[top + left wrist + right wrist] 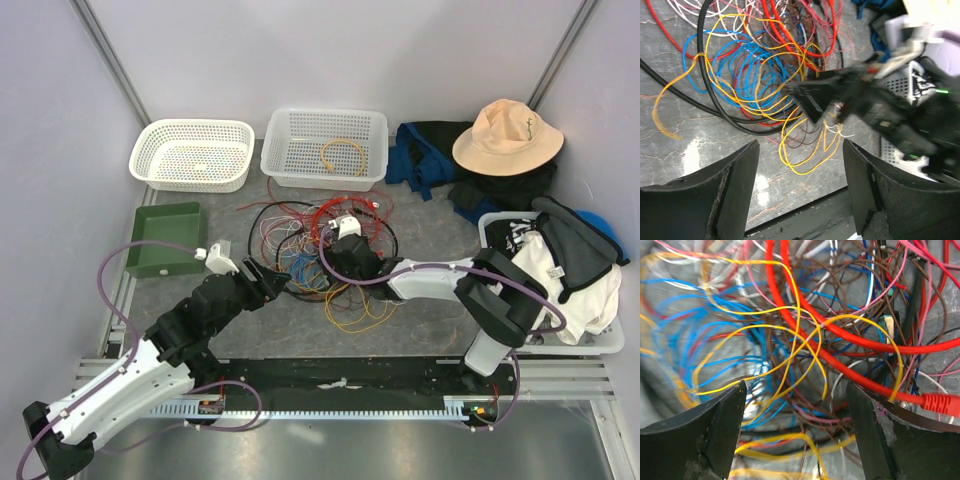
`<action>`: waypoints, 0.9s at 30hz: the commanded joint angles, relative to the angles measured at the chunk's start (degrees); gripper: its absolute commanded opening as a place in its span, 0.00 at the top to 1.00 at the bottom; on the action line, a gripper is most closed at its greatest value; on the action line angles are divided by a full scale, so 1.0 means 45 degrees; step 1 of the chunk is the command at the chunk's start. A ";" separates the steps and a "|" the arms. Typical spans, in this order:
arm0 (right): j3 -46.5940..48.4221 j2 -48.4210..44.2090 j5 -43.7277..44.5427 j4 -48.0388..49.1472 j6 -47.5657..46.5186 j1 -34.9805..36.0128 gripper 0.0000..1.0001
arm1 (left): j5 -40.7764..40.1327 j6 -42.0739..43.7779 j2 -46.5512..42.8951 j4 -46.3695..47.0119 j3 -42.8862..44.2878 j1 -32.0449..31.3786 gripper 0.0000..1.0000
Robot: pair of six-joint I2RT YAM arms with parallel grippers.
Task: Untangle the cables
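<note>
The cables (318,245) lie in one tangled heap on the grey tabletop: thin red, blue, yellow, brown, pink and white wires, ringed by a thicker black cable (715,95). My left gripper (800,177) hovers open at the heap's near-left edge. Bare table and the end of a yellow loop (802,162) show between its fingers. My right gripper (797,422) is open and sits low over the middle of the tangle. Yellow, brown and blue wires run loosely between its fingers, and a thick red cable (840,347) crosses just beyond. From above, the two grippers (280,280) (340,260) are close together.
Two white baskets (150,170) (285,165) stand at the back, the right one holding an orange cable (343,157). A green tray (160,262) is at the left. A tan hat (507,138) and a bin of clothes (600,345) fill the right side.
</note>
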 commanded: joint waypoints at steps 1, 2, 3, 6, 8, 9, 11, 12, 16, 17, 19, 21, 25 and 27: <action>0.0701 0.0913 0.0667 -0.0052 -0.0242 -0.0015 0.17 | -0.0041 -0.0659 -0.0360 0.0012 -0.0115 0.0011 0.26; 0.0760 0.1224 0.0628 -0.0051 -0.0300 -0.0034 0.23 | -0.0080 -0.0698 -0.0380 -0.0027 -0.0135 0.0011 0.26; 0.0799 0.1285 0.0609 -0.0051 -0.0223 0.0004 0.33 | -0.0099 -0.0718 -0.0419 -0.0046 -0.0174 0.0011 0.26; 0.0527 0.0800 0.0686 0.0377 -0.0105 0.0043 0.69 | -0.0197 -0.0679 -0.0419 -0.0163 -0.0077 0.0011 0.27; 0.0234 -0.0191 0.0959 0.0593 -0.0241 0.0218 0.88 | -0.0333 -0.0562 -0.0438 -0.0203 0.0001 0.0011 0.27; 0.0233 -0.0566 0.1115 0.0497 -0.0300 0.0413 0.99 | -0.0469 -0.0523 -0.0438 -0.0242 0.0079 0.0011 0.27; 0.0427 -0.1714 0.1350 -0.0029 -0.0495 0.0706 1.00 | -0.0665 -0.0348 -0.0419 -0.0242 0.0196 0.0011 0.27; 0.0544 -0.2108 0.1370 -0.0244 -0.0535 0.0785 1.00 | -0.0898 -0.0269 -0.0419 -0.0223 0.0371 0.0011 0.27; 0.1441 -0.3926 0.1506 -0.1667 -0.0691 0.1176 1.00 | -0.1661 0.0511 -0.0263 -0.0048 0.1074 0.0011 0.27; 0.1618 -0.4431 0.1507 -0.1846 -0.0769 0.1196 1.00 | -0.1778 0.0957 -0.0127 -0.0008 0.1269 0.0011 0.27; 0.2163 -0.4806 0.1546 -0.2780 -0.0808 0.1196 1.00 | -0.1974 0.1506 0.0068 0.0341 0.1855 0.0011 0.27; 0.2419 -0.5158 0.1721 -0.3233 -0.0828 0.1196 1.00 | -0.1956 0.2443 0.0459 0.0655 0.2497 0.0011 0.27; 0.2518 -0.5607 0.1683 -0.3723 -0.0672 0.1196 1.00 | -0.0923 0.4688 0.1123 0.2351 0.3068 0.0011 0.27; 0.2382 -0.5686 0.1624 -0.3762 -0.0594 0.1196 1.00 | 0.0108 0.5686 0.1473 0.3718 0.2952 0.0011 0.27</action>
